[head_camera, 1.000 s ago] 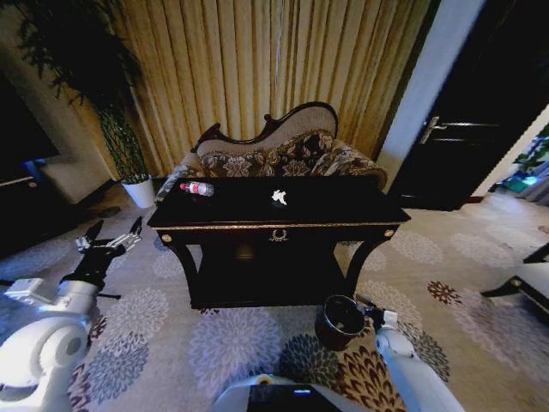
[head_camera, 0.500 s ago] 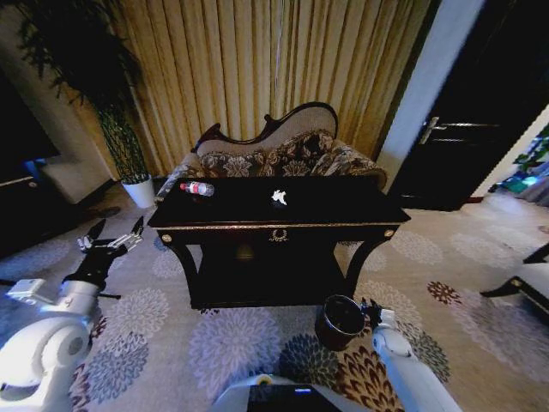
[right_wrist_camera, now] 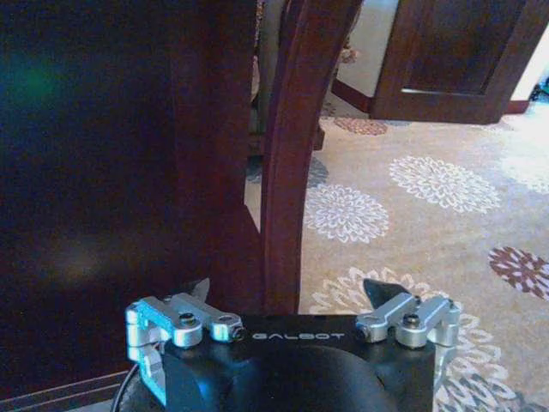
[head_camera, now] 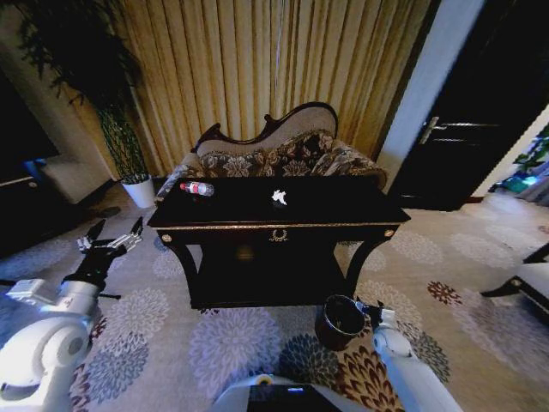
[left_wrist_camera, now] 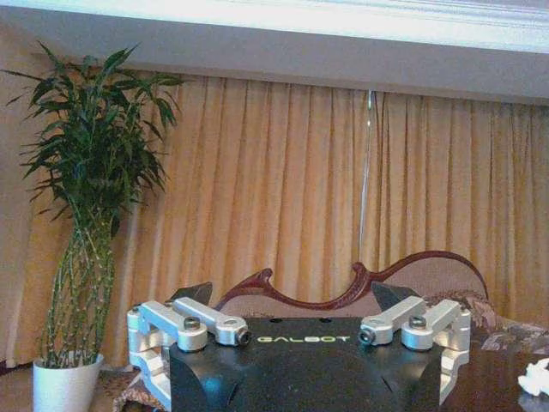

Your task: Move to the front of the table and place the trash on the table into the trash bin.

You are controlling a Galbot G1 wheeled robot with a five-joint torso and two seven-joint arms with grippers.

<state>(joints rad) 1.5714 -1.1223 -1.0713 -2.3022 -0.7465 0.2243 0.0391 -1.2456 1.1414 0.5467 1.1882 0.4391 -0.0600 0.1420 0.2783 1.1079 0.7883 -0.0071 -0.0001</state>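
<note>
Approach squarely to the table (head_camera: 279,225) front, near the bottle (head_camera: 197,188) and scrap (head_camera: 279,196). Left gripper (head_camera: 110,234) and right gripper (right_wrist_camera: 287,296): fingers spread, empty. Avoid the bin (head_camera: 341,322).

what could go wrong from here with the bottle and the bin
The bottle lies on its side near the table's far left corner, so a nudge from the open left gripper could roll it off. The bin stands on the carpet right beside the right gripper, which could knock it over.
</note>
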